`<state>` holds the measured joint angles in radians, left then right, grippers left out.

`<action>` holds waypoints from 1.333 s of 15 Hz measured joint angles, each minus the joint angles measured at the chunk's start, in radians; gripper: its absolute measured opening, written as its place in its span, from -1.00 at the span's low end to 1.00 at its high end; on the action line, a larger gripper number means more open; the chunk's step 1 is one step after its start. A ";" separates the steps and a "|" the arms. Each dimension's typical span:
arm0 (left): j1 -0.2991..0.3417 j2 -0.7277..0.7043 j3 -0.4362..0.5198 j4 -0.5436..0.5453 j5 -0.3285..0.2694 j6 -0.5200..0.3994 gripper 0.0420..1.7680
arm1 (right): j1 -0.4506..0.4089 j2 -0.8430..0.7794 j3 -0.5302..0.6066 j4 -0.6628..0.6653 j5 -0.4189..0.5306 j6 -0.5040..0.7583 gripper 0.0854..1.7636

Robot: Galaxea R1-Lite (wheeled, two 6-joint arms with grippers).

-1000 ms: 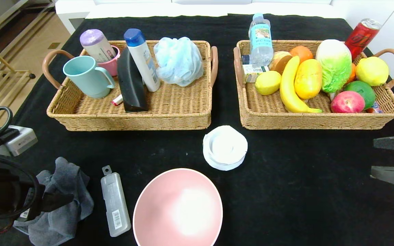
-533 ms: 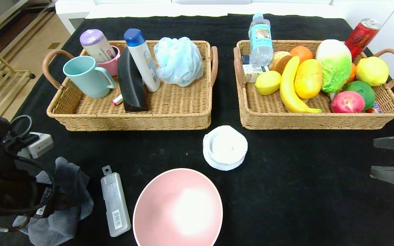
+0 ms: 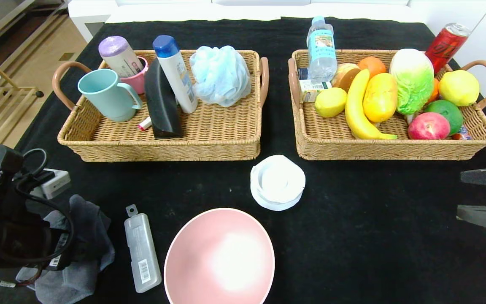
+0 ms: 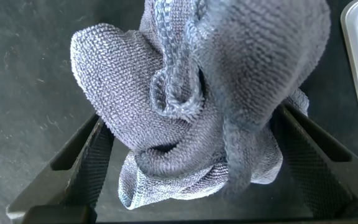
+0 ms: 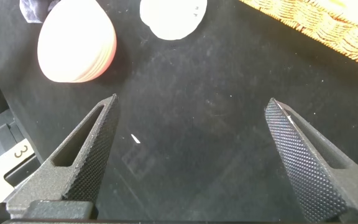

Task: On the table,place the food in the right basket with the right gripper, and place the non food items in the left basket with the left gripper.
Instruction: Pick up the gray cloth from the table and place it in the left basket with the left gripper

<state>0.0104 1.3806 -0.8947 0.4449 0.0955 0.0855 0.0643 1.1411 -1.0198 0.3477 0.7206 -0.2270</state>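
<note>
Left gripper (image 4: 188,149) low at the table's (image 3: 373,236) near left corner, over the grey towel (image 4: 197,93); fingers (image 4: 86,162) spread wide, one on each side of the crumpled towel, not pinching it; whether they touch the cloth, cannot tell. In the head view the left arm's black body and cables cover part of the towel. Right gripper (image 5: 191,155) parked at the right edge of the table, fingers spread, nothing between them, only bare black cloth under it. Left basket (image 3: 209,147) far left: teal mug (image 3: 108,95), pink cup (image 3: 139,80) with a purple-capped bottle (image 3: 118,52) in it, white bottle with blue cap (image 3: 175,71), black object (image 3: 160,101), pale blue bath pouf (image 3: 220,74). Right basket (image 3: 395,147) far right: lemon (image 3: 330,102), banana (image 3: 359,105), yellow-orange fruit (image 3: 380,97), cabbage (image 3: 411,80), red apple (image 3: 427,126), green fruit (image 3: 447,110), second lemon (image 3: 459,87), orange (image 3: 371,64). Water bottle (image 3: 322,48) upright at the right basket's far left corner; red can (image 3: 445,44) leaning at its far right. On the table near: pink bowl (image 3: 220,257), white lid (image 3: 277,181) between the baskets' near edges and the bowl, clear plastic case (image 3: 141,249) just beside the towel.
</note>
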 joint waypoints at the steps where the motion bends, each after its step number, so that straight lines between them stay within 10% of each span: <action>1: 0.000 0.000 0.000 0.000 0.000 0.000 0.74 | 0.000 0.000 0.001 0.000 0.000 0.000 0.94; 7: -0.001 -0.004 0.011 0.000 0.001 0.006 -0.15 | 0.000 0.001 0.001 -0.001 -0.001 -0.001 0.94; 9: -0.002 -0.008 0.013 0.000 0.001 0.008 -0.80 | 0.000 0.002 0.001 -0.001 -0.001 -0.001 0.94; 20: -0.008 -0.032 0.001 0.001 -0.014 0.006 -0.78 | 0.000 0.004 0.003 -0.001 -0.001 -0.001 0.94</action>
<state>0.0023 1.3485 -0.8934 0.4460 0.0813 0.0917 0.0638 1.1449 -1.0170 0.3464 0.7196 -0.2279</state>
